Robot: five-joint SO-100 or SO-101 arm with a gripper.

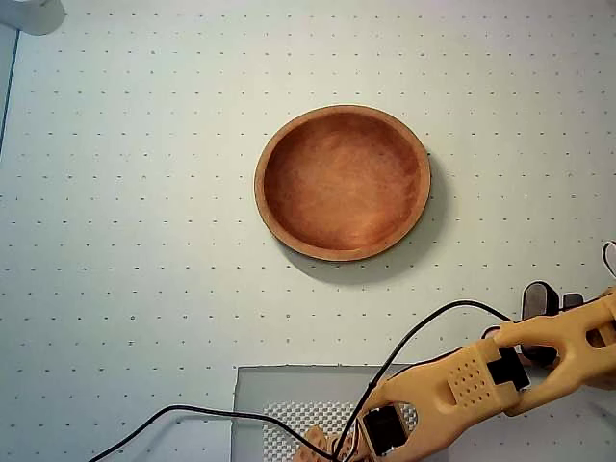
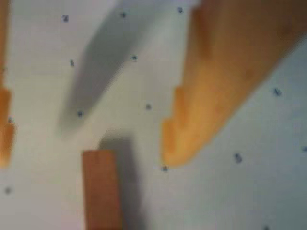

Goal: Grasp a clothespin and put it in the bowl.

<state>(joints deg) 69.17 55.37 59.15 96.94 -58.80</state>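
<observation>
- The round, shallow reddish-brown wooden bowl (image 1: 343, 182) sits alone near the middle of the pale dotted counter (image 1: 135, 241); it looks empty, so the drop-off has not been made.
- The yellow robot arm (image 1: 481, 380) reaches in from the lower edge of the overhead view toward the right edge, well apart from the bowl. That pose suggests it is working over a spot low and to the right, where the clothespin probably lies.
- In the overhead view the clothespin itself cannot be made out; the arm's end covers that corner.
- The wrist view, blurred, shows the end of a slim tan wooden clothespin (image 2: 100, 189) lying on the counter at the bottom edge, its tip pointing up into the gap.
- The orange fingers (image 2: 211, 91) stand wide apart, one at the far left edge, one on the right, with the gripper (image 2: 86, 146) centred just above the pin's tip and nothing clamped.
- My reading: the arm is lining up to straddle the pin, and the opening is kept wide so both sides clear the wood.
- A black cable (image 1: 404, 342) loops over the arm, and a grey plate with a perforated mat (image 1: 289, 409) lies at the base; neither blocks the open stretch of counter between arm and bowl.
</observation>
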